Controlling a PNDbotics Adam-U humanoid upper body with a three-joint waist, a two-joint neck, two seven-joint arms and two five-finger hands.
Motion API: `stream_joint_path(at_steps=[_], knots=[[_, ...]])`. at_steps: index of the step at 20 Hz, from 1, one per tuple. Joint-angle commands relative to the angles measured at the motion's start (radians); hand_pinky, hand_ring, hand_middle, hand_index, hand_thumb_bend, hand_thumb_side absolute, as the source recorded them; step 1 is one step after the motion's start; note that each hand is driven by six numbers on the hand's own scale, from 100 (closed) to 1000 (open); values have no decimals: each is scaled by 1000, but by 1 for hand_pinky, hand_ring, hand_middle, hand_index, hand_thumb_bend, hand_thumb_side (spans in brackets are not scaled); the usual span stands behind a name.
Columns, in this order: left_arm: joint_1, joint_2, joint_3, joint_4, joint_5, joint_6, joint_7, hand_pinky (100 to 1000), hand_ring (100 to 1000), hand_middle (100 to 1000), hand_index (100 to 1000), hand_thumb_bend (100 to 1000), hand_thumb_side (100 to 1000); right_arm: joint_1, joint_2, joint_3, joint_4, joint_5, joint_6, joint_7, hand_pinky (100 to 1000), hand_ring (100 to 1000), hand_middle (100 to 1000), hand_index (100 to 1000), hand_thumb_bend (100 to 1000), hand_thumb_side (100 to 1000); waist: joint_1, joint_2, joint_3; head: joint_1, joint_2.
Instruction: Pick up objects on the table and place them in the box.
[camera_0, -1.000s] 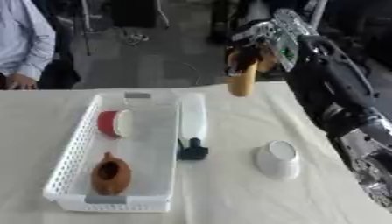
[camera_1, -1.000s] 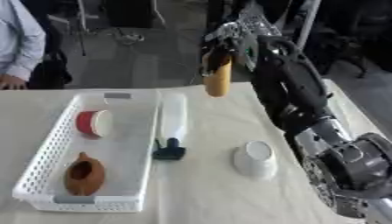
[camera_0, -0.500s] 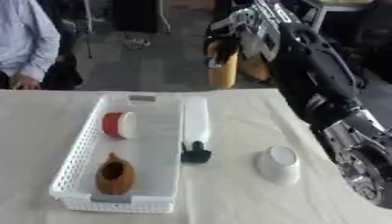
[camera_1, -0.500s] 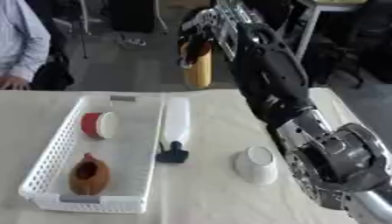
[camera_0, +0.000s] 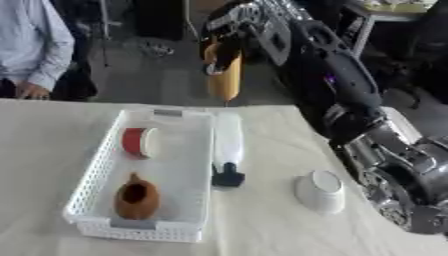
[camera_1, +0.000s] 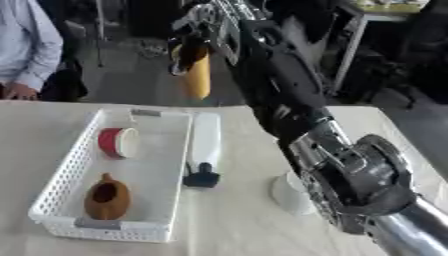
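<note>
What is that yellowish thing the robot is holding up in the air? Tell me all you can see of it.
The yellow-orange object is long and rounded; what it is cannot be told. It hangs nearly upright, top end clasped in the robot's right hand, whose dark fingers curl round it. It is raised well above the table, over the white bottle just right of the basket, touching nothing but the hand.

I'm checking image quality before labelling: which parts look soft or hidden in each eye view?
Left eye view: the right hand and its yellow object are soft-edged. Right eye view: the arm hides part of the white bowl; the basket mesh is readable.
</note>
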Motion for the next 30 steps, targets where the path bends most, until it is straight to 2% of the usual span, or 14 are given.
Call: stream_joint_path(at_steps=[1,2,3,14,16,17,20,21,22,24,25,26,28,30], knots=[[-16,15,-2,-15,3,-4,-1,1000,955,790,871,100,1000,-33,12,2,-30,-17,-5,2,327,614,769,606,100,313,7,-19,2,-6,7],[-16,15,-2,-15,3,-4,-1,1000,955,790,871,100,1000,-33,16,3,-32,-19,-5,2,333,614,767,604,100,458,7,-19,3,-6,7],[-17,14,-2,-15,3,-4,-1,1000,954,790,872,100,1000,-32,27,4,-34,-24,-8,3,333,613,767,604,100,316,7,-19,5,-7,7],[-18,1,-1,-15,8,-5,0,1000,954,789,872,100,1000,11,102,24,-43,-42,-26,0,326,611,763,600,100,324,16,-9,21,-15,4],[-20,-2,-1,-15,9,-5,1,1000,954,789,871,100,1000,26,115,28,-42,-48,-36,-8,342,616,764,620,100,337,19,-5,26,-16,3],[-21,-3,-1,-15,9,-5,1,1000,954,789,871,100,1000,33,121,31,-41,-50,-42,-12,397,635,774,646,100,356,20,-3,28,-16,2],[-21,-5,0,-15,10,-5,2,1000,954,789,871,100,1000,46,129,38,-38,-57,-61,-25,414,641,779,657,100,374,21,1,30,-17,2],[-21,-5,0,-15,10,-5,2,1000,953,789,872,100,1000,48,131,40,-37,-59,-67,-28,540,687,799,717,100,457,22,3,30,-17,2],[-21,-5,0,-15,10,-4,2,1000,953,789,872,100,1000,51,133,45,-38,-59,-78,-29,585,704,807,746,117,499,22,5,30,-17,3],[-21,-5,1,-15,10,-4,2,1000,953,789,872,100,1000,54,134,49,-40,-56,-99,-31,683,756,828,826,285,654,23,9,30,-17,4],[-21,-5,1,-15,10,-3,2,1000,954,789,872,100,1000,56,134,50,-41,-55,-109,-35,719,785,845,878,348,705,23,10,30,-18,4],[-22,-6,1,-15,11,-3,2,1000,953,789,872,100,1000,58,136,48,-43,-59,-119,-41,719,785,844,877,366,734,23,11,30,-18,4],[-22,-6,1,-15,11,-3,2,1000,953,789,872,100,1000,60,136,48,-44,-67,-134,-52,802,890,885,937,425,819,24,12,29,-19,4],[-21,-6,1,-15,11,-3,1,1000,953,789,872,100,1000,60,135,50,-43,-69,-142,-58,802,890,885,937,425,819,25,13,29,-19,5]])
